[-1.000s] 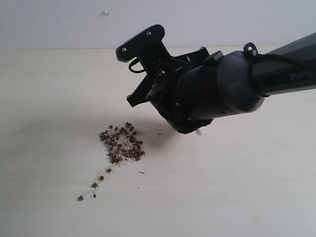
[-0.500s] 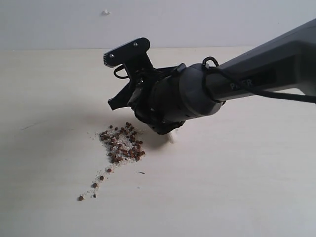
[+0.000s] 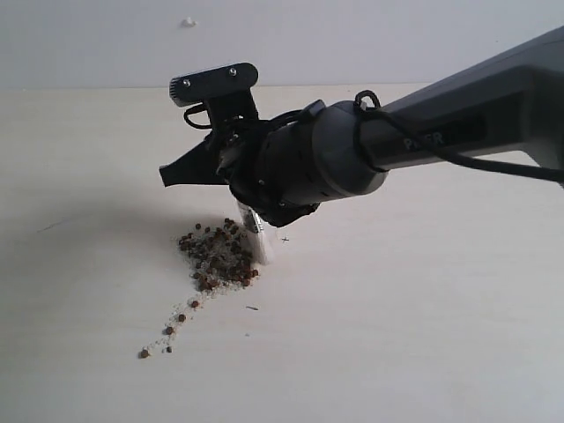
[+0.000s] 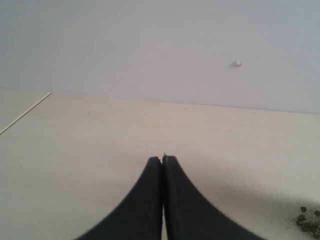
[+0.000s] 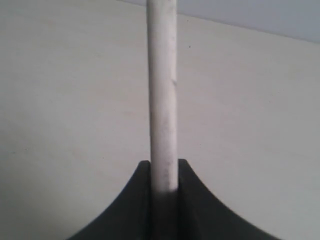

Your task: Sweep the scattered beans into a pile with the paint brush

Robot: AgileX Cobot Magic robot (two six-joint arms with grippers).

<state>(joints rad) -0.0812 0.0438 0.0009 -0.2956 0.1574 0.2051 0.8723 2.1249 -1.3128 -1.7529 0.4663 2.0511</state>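
The right fingers (image 5: 132, 205) are clenched on the pale handle of the paint brush (image 5: 163, 90), which runs straight out between them. In the exterior view the brush head appears to meet the bench (image 3: 423, 335) at the 3 o'clock edge of the pile (image 3: 216, 256). The pile itself lies at about 8 o'clock from the middle of that view. A thin trail of stray beans (image 3: 172, 333) leads from the pile toward 7 o'clock, well apart from the bristles. The left fingers (image 4: 145, 200) are pressed together on nothing, above bare bench.

The main risk is ploughing. With the bristles on the near flank of the heap, a stroke toward 9 o'clock would likely push through it and spread what is gathered. The strays lie on the far side, so the brush probably has to lift over the pile to get behind them. Pressing hard could splay the bristles and flick the round beans, which would roll easily. The smooth handle could also twist in the narrow grip under side load.

No bowl, tray or other container is in view, and the beans and white grains lie loose on the bench.
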